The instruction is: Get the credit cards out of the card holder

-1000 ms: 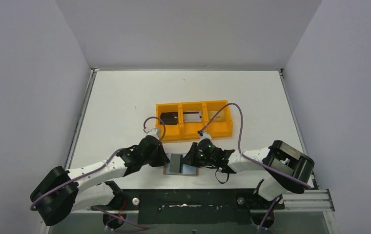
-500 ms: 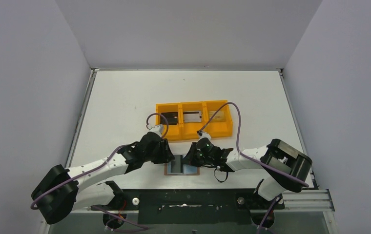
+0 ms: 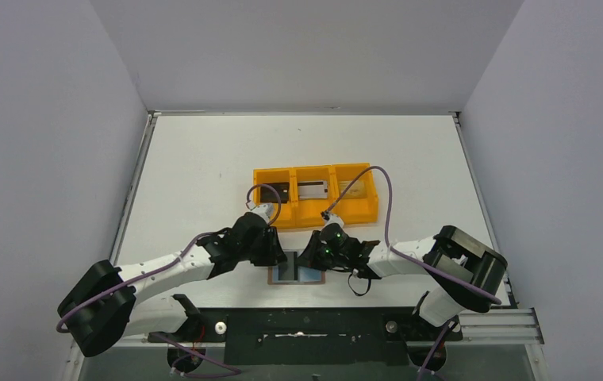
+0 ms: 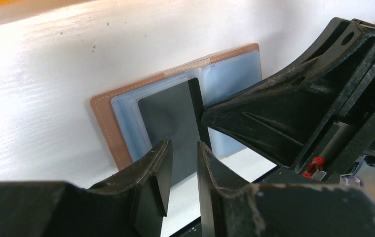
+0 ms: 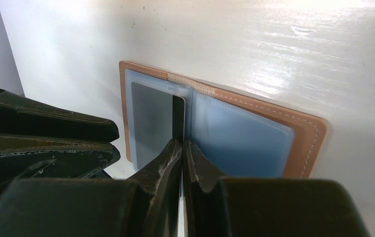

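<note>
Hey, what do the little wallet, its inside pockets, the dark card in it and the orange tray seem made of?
The card holder: brown leather or imitation, matte, stitched edge. The inside pockets: soft bluish clear plastic, glossy, slightly wavy. The dark card: probably stiff plastic, smooth, faint sheen. The orange tray: hard plastic seemingly, uniform colour; finish too small to tell.
</note>
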Controlling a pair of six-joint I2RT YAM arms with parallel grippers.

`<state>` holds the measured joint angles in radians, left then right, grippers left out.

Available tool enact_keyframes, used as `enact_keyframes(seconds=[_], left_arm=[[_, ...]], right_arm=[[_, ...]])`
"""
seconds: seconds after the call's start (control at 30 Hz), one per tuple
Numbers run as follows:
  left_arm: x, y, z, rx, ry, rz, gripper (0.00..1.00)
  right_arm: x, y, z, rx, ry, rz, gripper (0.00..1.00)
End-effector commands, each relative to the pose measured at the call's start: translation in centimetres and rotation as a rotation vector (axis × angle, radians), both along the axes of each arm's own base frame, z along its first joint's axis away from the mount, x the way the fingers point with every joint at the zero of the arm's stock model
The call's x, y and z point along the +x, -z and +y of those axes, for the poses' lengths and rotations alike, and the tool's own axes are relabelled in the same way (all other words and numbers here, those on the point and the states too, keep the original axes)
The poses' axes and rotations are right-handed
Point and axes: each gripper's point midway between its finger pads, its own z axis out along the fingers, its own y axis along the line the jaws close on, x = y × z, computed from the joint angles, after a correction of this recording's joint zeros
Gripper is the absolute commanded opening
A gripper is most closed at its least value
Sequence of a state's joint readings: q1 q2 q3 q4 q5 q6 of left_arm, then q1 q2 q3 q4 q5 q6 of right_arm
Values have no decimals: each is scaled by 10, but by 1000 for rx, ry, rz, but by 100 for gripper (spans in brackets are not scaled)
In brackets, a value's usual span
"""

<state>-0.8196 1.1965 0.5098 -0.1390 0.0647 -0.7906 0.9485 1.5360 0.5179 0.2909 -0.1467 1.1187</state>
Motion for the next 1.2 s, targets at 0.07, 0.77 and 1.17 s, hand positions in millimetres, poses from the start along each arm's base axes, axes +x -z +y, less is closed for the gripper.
enact_keyframes(seconds=[0.07, 0.77, 1.17], left_arm=[[4, -12, -14, -72, 33, -52, 25], [-16, 43, 15, 66, -27, 64, 13], [-16, 38, 16, 52, -36, 50, 12]], right_arm=[[12, -8, 3, 25, 25, -33, 6], [9, -10, 8, 116, 36, -8, 26], [9, -10, 8, 104, 35, -19, 1]])
